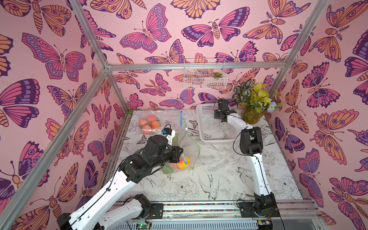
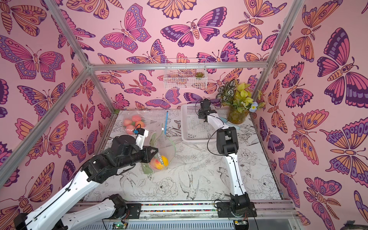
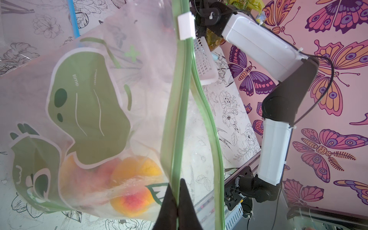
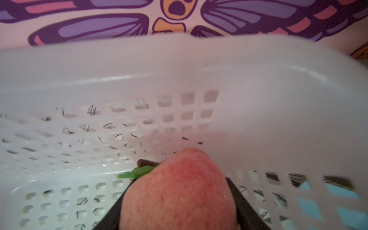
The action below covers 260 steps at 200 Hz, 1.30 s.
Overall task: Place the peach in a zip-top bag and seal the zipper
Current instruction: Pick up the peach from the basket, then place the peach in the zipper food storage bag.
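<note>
A clear zip-top bag with green frog print hangs mid-table, its mouth gaping. My left gripper is shut on one green zipper lip. The white slider sits at the lip's far end. Peaches lie in the bag's bottom. My right gripper reaches down into the white basket, shut on a pink peach with a green leaf.
A second clear bag of peaches with a blue zipper strip lies at the back left. A vase of plants stands in the back right corner. A wire basket hangs on the back wall.
</note>
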Tool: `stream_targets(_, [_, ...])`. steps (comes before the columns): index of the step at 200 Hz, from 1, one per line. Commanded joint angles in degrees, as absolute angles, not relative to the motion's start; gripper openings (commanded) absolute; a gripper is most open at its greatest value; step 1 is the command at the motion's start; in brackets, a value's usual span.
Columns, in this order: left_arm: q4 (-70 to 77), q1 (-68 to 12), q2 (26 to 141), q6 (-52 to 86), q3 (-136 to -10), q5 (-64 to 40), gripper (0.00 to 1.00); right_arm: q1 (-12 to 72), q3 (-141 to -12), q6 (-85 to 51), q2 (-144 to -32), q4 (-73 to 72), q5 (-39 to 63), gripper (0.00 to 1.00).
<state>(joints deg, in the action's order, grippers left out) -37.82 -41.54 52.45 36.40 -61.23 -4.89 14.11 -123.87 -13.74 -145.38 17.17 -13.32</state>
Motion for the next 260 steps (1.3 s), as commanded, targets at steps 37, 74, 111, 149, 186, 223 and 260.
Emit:
stream_targets(37, [-38.9, -41.1, 51.3, 35.2, -60.6, -4.3, 0.0, 13.9, -104.6, -16.9, -129.1, 6.2, -11.3, 0.55])
stream_targets(74, [-38.9, -41.1, 51.2, 35.1, -60.4, -4.5, 0.0, 13.9, -89.9, -19.6, -117.3, 1.3, -8.1, 0.55])
stream_targets(111, [-38.8, -41.1, 51.8, 34.7, -60.7, -4.2, 0.0, 13.9, -76.3, -21.2, -105.8, -3.0, -3.3, 0.54])
stream_targets(149, [-38.7, -41.1, 52.8, 34.3, -61.0, -4.7, 0.0, 14.0, -68.4, -20.8, -96.8, 1.5, 2.4, 0.54])
stream_targets(186, [-37.9, -41.1, 53.6, 34.4, -60.7, -5.0, 0.0, 14.7, -59.8, -21.8, -86.2, 3.4, 5.6, 0.54])
stream_targets(223, [-36.6, -41.1, 54.6, 34.3, -60.5, -5.5, 0.0, 16.5, -53.0, -22.4, -75.0, 5.0, 7.9, 0.54])
stream_targets(260, [-35.2, -41.1, 56.0, 34.4, -60.2, -6.4, 0.0, 20.3, -48.1, -23.3, -64.7, 7.9, 8.7, 0.54])
